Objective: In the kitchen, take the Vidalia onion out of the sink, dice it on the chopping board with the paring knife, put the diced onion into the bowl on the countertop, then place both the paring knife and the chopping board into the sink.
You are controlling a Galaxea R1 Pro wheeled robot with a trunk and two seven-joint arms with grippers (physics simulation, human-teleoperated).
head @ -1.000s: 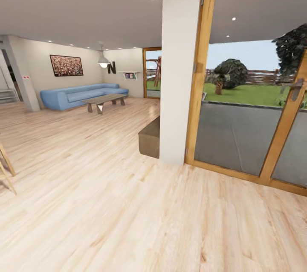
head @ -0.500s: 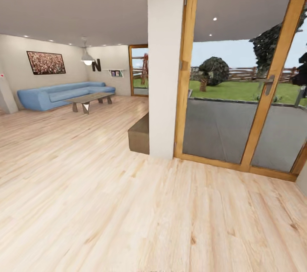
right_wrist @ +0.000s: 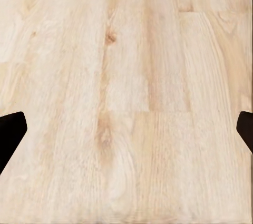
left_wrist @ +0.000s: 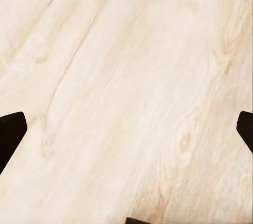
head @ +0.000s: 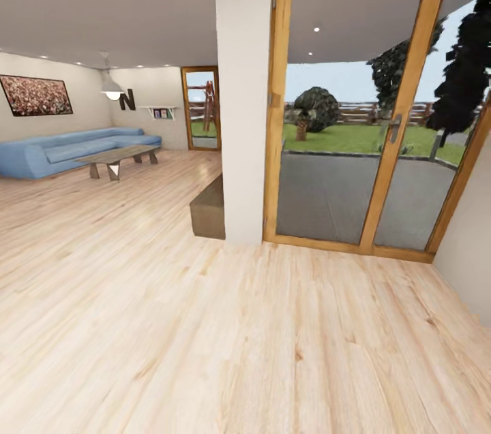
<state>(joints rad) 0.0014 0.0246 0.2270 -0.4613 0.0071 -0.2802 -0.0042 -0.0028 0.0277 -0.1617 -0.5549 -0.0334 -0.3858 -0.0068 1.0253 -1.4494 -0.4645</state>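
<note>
You are in transit, operator: this is a living room, and the sink, onion, board, knife and bowl are somewhere out of sight, so the fetching step has not begun.

Take the white pillar (head: 243, 93) as your landmark. Far to its left, against the back wall, sits the blue sofa (head: 65, 151) with a framed picture (head: 35, 95) above it and a low coffee table (head: 116, 159) just in front. Nearer the pillar on that side, a pendant lamp (head: 112, 88) hangs, and a brown bench (head: 209, 210) butts against the pillar's foot. Immediately to the pillar's right stands the wood-framed glass door (head: 354, 107), with lawn and fence beyond it.

Both wrist views look down on the pale wooden floor (head: 225, 338). The left gripper (left_wrist: 126, 129) has its dark fingertips at opposite edges, spread wide with nothing between; the right gripper (right_wrist: 126, 129) is the same.

Your next move, I judge, is to turn the base until the kitchen counter comes into view.
</note>
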